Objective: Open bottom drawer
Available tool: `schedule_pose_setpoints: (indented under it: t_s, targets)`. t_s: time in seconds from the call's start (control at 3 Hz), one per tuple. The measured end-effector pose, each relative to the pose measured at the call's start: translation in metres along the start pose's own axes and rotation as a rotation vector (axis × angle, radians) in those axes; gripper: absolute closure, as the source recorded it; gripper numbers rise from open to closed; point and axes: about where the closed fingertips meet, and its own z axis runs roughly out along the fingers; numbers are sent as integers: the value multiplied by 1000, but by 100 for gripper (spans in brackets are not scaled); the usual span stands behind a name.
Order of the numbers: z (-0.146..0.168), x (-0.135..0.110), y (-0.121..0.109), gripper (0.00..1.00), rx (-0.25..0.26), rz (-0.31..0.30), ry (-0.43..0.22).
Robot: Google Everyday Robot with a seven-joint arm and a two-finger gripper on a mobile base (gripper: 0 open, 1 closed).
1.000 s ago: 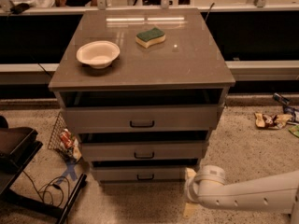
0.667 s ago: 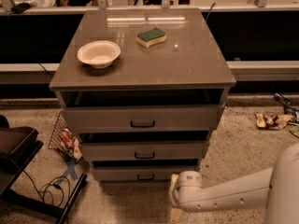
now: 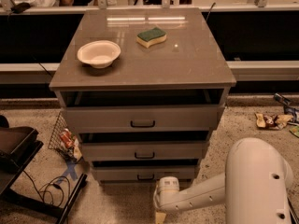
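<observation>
The grey cabinet (image 3: 140, 73) has three flat-front drawers. The bottom drawer (image 3: 117, 173) is the lowest, with a small black bar handle (image 3: 145, 177) at its centre; a dark gap shows above its front. The middle drawer (image 3: 107, 150) and the taller top drawer (image 3: 103, 118) sit above it, each with a dark gap over its front. My gripper (image 3: 160, 215) is low at the frame's bottom edge, on the white arm (image 3: 205, 197) that reaches in from the right. It is just below and slightly right of the bottom drawer's handle, not touching it.
A white bowl (image 3: 98, 53) and a green-yellow sponge (image 3: 151, 36) lie on the cabinet top. A wire basket with packets (image 3: 65, 139) leans at the cabinet's left. A black stand with cables (image 3: 28, 171) is at the lower left. Litter (image 3: 271, 120) lies on the floor at right.
My arm has swung left along the floor, bringing the gripper from the cabinet's right corner to below the bottom drawer's handle. The drawers have not moved.
</observation>
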Motion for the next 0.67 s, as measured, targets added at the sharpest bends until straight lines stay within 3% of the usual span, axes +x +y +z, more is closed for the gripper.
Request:
schedule_pose_setpoints:
  t_s: [0.33,0.67]
  targets:
    - [0,0,0,0,0,0,0]
    - [26,-19,-19,0,10,-48,6]
